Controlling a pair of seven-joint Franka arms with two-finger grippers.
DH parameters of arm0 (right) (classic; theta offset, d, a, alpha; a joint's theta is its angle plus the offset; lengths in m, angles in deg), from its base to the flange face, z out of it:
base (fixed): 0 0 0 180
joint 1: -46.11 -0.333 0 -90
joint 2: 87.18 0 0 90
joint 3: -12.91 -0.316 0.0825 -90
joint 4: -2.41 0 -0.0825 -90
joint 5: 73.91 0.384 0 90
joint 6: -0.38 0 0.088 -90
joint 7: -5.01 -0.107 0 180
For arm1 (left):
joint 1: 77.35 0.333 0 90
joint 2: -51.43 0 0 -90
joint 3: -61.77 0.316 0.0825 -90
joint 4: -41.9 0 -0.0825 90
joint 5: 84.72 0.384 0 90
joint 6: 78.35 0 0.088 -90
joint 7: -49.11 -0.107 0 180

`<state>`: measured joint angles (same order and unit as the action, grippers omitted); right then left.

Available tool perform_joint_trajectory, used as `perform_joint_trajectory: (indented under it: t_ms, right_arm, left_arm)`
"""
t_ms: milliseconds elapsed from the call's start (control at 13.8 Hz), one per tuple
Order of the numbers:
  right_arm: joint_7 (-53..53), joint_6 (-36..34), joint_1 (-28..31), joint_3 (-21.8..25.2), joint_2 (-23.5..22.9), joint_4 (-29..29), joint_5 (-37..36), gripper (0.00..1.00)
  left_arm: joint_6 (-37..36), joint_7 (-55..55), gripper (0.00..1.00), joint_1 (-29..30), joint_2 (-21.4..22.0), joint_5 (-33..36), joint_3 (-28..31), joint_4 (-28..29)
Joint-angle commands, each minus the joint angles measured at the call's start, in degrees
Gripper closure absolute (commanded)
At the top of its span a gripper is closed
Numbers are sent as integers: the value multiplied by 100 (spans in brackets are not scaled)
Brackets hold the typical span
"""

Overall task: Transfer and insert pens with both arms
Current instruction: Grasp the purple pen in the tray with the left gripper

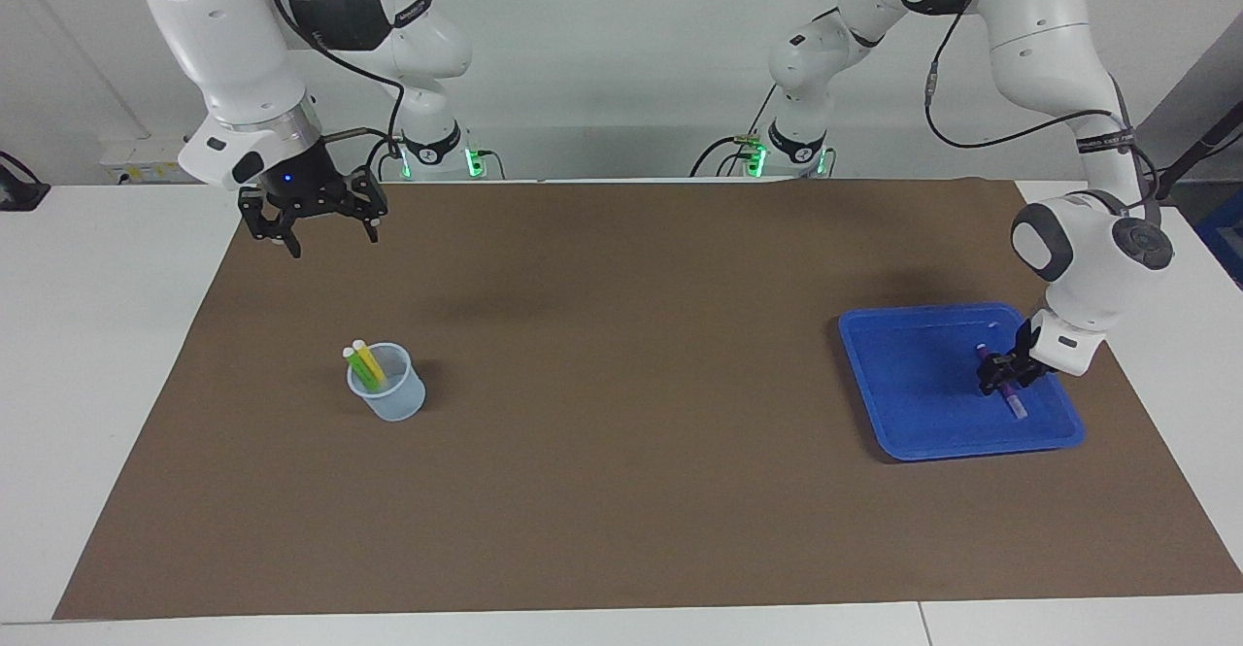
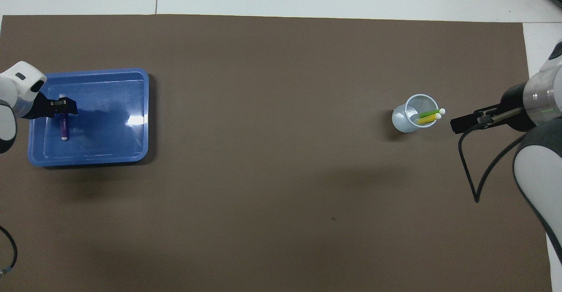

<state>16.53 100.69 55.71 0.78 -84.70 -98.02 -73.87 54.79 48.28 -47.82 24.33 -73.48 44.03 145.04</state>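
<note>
— Where's my left gripper (image 1: 1007, 376)?
— Down in the blue tray (image 1: 913, 403) astride the purple pen (image 1: 1011, 397); grip unclear. My right gripper (image 1: 316, 223) hangs wide open, empty, high over the mat near the cup.

I see open brown mat (image 1: 631, 355) across mid-frame; only the cup (image 1: 388, 395) lower left and blue tray (image 1: 913, 432) at right obstruct.
</note>
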Motion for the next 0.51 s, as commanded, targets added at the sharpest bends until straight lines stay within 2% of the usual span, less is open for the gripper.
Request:
perform_joint_trajectory:
  t_ms: [0, 145, 218, 435]
  right_arm:
    - [-98, -3, 24, -34, 85, -47, 5, 0]
    - [-98, -29, 15, -43, 85, -47, 5, 0]
    - [-98, -38, 15, -52, 85, -47, 5, 0]
    - [-98, -29, 15, -52, 85, -47, 5, 0]
  left_arm:
    - [89, 21, 72, 53, 47, 133, -28, 102]
    - [62, 21, 95, 70, 47, 133, -28, 102]
    - [27, 21, 100, 62, 47, 124, -28, 85]
    - [-419, -5, 100, 53, 64, 81, -36, -47]
